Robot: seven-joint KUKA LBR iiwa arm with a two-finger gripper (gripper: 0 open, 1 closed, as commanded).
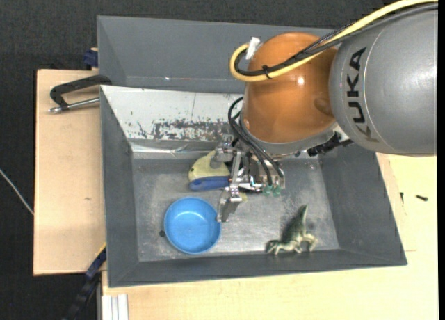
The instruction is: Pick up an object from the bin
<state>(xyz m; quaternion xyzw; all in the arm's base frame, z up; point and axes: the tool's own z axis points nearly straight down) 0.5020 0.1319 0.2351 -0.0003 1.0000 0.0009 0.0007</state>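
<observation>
we are hovering the gripper (pixel 240 193), open or shut we cannot tell, just beside the blue bowl (pixel 189 225) at the front left of the bin (pixel 117 172), guessing it is light, hard, slippy, best pinched by its rim.

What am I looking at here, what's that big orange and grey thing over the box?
One camera looks down into a grey metal bin. The big grey and orange shape from the right is a robot arm meant to pick one thing out. Its gripper hangs low beside a blue bowl. Just behind it lies a pale yellow and blue object, and a green toy dinosaur sits near the front wall. The gripper seems to hold nothing.
</observation>
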